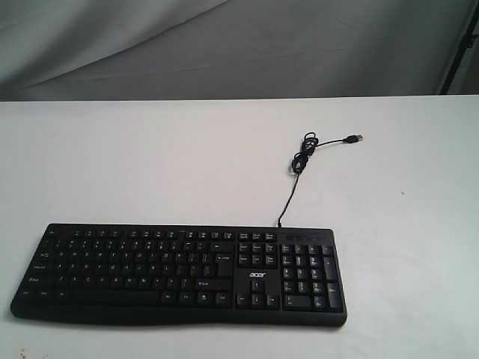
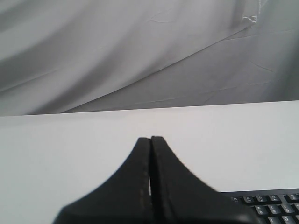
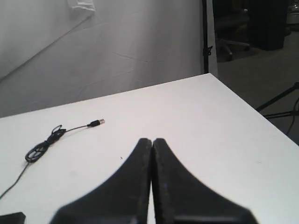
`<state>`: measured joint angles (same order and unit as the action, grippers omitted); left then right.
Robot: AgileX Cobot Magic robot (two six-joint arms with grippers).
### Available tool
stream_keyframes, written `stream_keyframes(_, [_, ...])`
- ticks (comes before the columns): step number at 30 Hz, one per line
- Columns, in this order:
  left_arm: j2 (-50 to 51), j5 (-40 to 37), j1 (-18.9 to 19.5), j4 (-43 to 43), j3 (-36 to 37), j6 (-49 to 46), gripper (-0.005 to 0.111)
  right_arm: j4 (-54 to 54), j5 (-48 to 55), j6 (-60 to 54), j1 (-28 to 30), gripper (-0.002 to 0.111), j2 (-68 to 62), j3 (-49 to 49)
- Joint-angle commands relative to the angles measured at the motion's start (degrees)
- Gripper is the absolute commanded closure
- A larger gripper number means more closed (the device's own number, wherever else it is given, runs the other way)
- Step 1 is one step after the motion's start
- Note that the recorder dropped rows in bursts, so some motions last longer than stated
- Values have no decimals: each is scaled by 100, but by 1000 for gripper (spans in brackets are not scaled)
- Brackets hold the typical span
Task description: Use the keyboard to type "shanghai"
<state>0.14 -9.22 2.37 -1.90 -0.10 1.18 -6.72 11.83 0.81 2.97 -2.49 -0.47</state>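
The black keyboard (image 1: 179, 273) with white legends and an acer logo lies flat near the front of the white table. Its thin black cable (image 1: 299, 161) coils behind it and ends in a USB plug (image 1: 356, 138). Neither arm shows in the exterior view. In the left wrist view my left gripper (image 2: 150, 138) is shut with nothing in it, above bare table; a corner of the keyboard (image 2: 271, 205) shows beside it. In the right wrist view my right gripper (image 3: 152, 140) is shut and empty, with the cable (image 3: 44, 144) and a keyboard corner (image 3: 11, 218) off to one side.
The white table (image 1: 150, 157) runs back to a grey cloth backdrop (image 1: 224, 45). In the right wrist view the table's edge (image 3: 254, 109) drops off to a dark floor with stand legs and a chair beyond.
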Motion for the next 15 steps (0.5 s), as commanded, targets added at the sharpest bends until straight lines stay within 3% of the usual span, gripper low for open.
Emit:
stream_keyframes(1, [-14, 40, -37, 40, 10, 13, 107, 485, 486, -81, 40, 108, 249, 47])
stream_keyframes(15, [-14, 40, -37, 40, 10, 13, 107, 618, 737, -81, 40, 108, 249, 47])
